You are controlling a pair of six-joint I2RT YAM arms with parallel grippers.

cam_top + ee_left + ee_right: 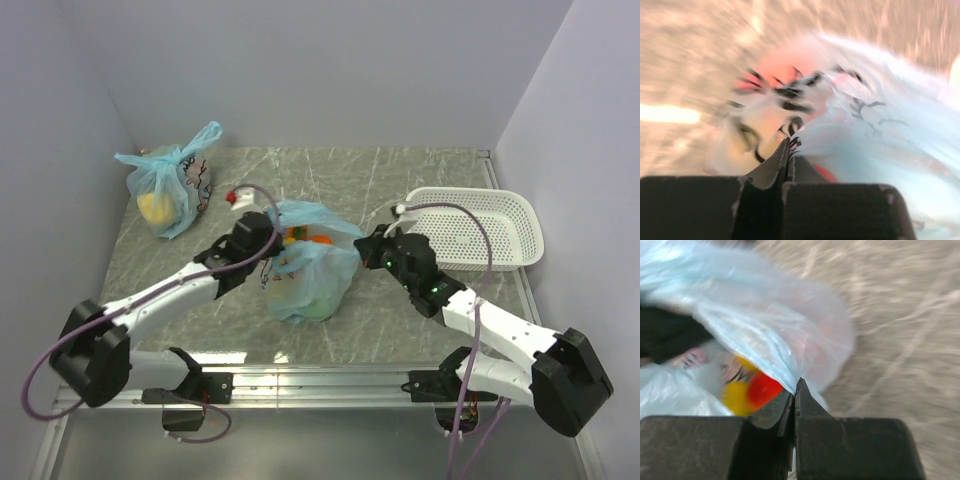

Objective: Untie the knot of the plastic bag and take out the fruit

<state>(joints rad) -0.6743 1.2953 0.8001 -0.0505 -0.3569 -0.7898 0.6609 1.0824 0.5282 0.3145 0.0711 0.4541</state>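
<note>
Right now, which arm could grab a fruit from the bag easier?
Probably the left. The left gripper pinches the plastic bag right beside the opening where orange fruit shows. The right gripper pinches the bag's other edge, farther from it.

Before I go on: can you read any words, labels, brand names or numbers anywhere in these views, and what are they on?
No text can be read in any view.
plastic bag: it carries a dark print, but it is blurred and no letters can be made out.
second bag: its markings are too small to read.
white basket: no label visible.
</note>
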